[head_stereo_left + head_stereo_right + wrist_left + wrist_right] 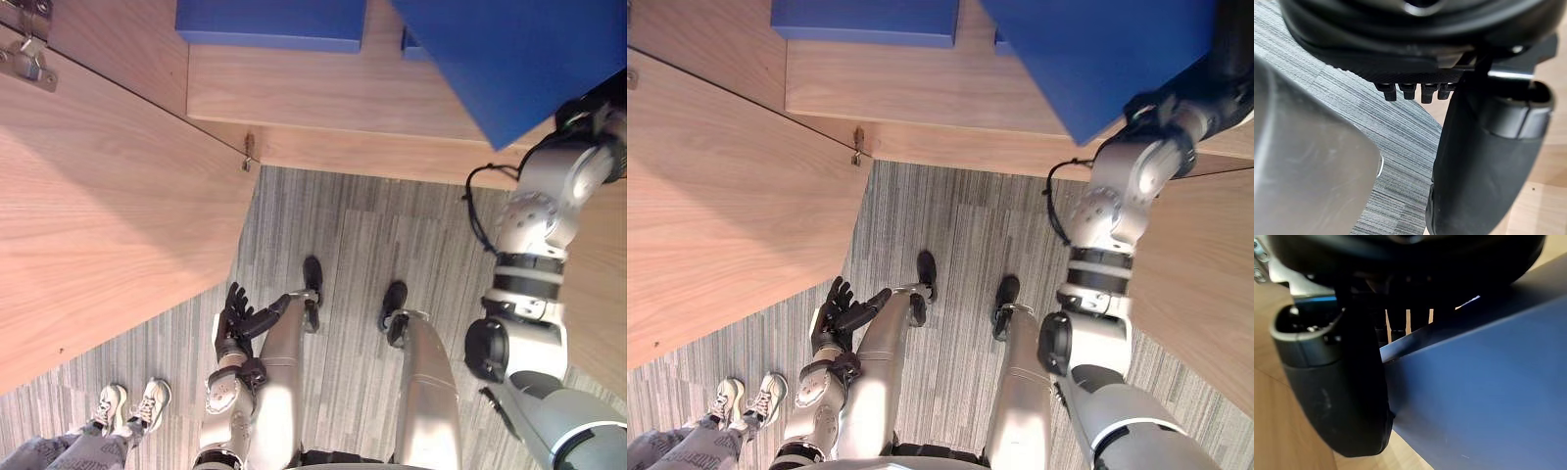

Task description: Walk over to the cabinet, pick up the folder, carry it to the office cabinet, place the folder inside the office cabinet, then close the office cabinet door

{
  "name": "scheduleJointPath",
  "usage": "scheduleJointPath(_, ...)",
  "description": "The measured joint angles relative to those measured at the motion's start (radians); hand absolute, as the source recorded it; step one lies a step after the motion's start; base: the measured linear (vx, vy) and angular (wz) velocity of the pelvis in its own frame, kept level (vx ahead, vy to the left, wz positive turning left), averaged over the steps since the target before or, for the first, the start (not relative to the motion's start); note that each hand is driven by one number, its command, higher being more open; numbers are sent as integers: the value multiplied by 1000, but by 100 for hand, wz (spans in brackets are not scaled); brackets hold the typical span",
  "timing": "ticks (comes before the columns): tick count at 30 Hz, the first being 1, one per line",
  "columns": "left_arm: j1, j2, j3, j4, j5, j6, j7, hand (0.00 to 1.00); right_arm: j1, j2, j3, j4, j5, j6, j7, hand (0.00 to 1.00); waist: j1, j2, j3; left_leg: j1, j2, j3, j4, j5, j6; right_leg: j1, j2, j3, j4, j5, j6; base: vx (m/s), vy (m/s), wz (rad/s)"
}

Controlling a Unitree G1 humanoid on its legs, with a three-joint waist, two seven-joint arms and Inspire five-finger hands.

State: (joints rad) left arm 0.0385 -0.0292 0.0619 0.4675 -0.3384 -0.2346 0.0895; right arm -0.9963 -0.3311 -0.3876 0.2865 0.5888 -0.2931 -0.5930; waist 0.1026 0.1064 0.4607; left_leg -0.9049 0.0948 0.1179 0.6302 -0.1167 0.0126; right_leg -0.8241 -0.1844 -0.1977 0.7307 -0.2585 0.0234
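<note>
The blue folder [500,59] is tilted over the wooden shelf [333,98] of the office cabinet, at the upper right. My right hand [591,111] grips its edge. In the right wrist view the thumb [1337,382] presses on the folder's [1488,396] face and the fingers curl behind it. My left hand [235,318] hangs low beside my left side with relaxed, straight fingers and holds nothing. In the left wrist view the hand [1484,161] shows over grey carpet.
The cabinet door [98,215] stands open at the left, with a metal hinge [24,59] at its top corner. Another blue folder [269,24] lies flat on the shelf. A person's white shoes [132,403] stand at the lower left on the striped carpet [353,245].
</note>
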Motion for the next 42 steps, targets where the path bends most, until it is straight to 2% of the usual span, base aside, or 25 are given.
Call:
scheduleJointPath(8,-22,-9,-31,-7,-30,-9,1,100,-161,-139,1,47,19,8,-10,100,-2,5,-1,-19,-17,-10,-41,29,-5,-19,-15,-20,-19,2,2,19,-25,9)
scheduleJointPath(16,-26,-17,-41,-17,-36,-9,1,100,-183,-181,1,47,9,10,-29,100,6,5,-2,-23,-18,-16,-55,37,-11,-22,-16,-30,-19,2,2,14,-37,5)
scheduleJointPath(23,-26,-21,-51,-25,-36,-10,0,100,-140,-235,5,33,-122,37,-58,100,13,5,-2,-23,-15,-10,-49,36,-11,-21,-17,-28,-19,2,2,-6,-23,-1)
scheduleJointPath(28,-26,-17,-50,-23,-36,-13,-4,100,31,-296,95,-102,-293,53,-24,100,10,4,-2,-25,-4,14,-37,35,-11,-21,-16,-24,-15,2,2,-9,-22,-2)
scheduleJointPath(29,-26,-14,-50,-22,-36,-13,-7,100,59,-307,132,-123,-327,53,2,0,6,4,-2,-27,-2,16,-33,34,-10,-21,-15,-24,-13,2,2,-18,-30,-4)
scheduleJointPath(35,-27,10,-50,-1,-34,-21,-31,100,207,-342,387,-230,-495,51,168,0,-5,3,-3,-35,9,30,-19,26,-5,-35,-12,-16,6,1,1,-22,-34,-4)
scheduleJointPath(39,-38,20,-48,22,-30,-31,-42,100,295,-342,562,-225,-667,52,250,0,-5,2,-3,-38,9,32,-18,27,-5,-38,-12,-15,7,1,1,-9,-36,0)
scheduleJointPath(42,-57,42,-47,57,-18,-34,-45,100,302,-336,676,-173,-807,52,305,0,-5,-4,-5,-45,9,38,-17,27,-4,-52,-12,-7,13,1,1,2,-25,-3)
